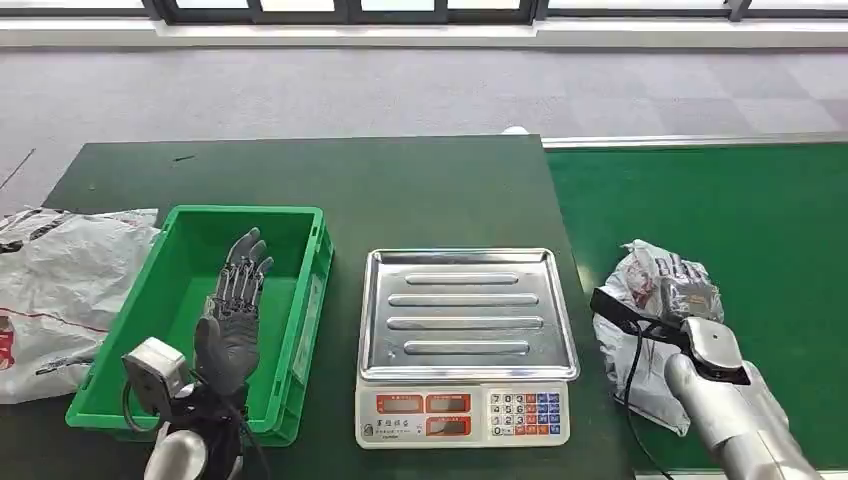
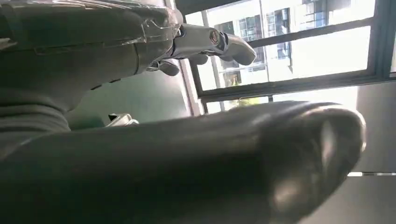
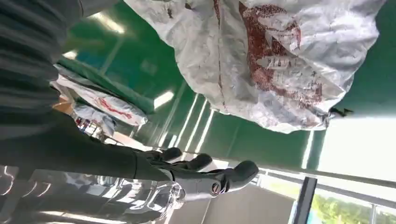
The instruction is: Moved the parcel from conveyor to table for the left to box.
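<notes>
Crinkled white plastic is what the right robot hand (image 1: 690,300) has to deal with: the parcel (image 1: 648,290) is a soft mailer bag with red print, lying on the bright green conveyor (image 1: 760,230) just beside the edge of the dark green surface (image 1: 440,190). In the head view the right robot hand is over the bag's near side, but whether its fingers have closed on the plastic I cannot tell; in the right wrist view the fingers (image 3: 205,170) are stretched out straight with the bag beside them, not wrapped around it. A good grasp here, in my judgement, would gather a firm fold of the bag rather than pinch a loose corner (thin film slips and stretches), then lift it clear of the belt before carrying it across. The silver weighing scale (image 1: 465,345) stands between the conveyor and the green crate (image 1: 315,270), so the parcel should probably land on or near its tray, within reach of the other arm. The left robot hand (image 1: 235,310) hovers over the crate, fingers spread and holding nothing. More mailer bags (image 1: 60,290) lie beside the crate, at the surface's far end from the conveyor.
</notes>
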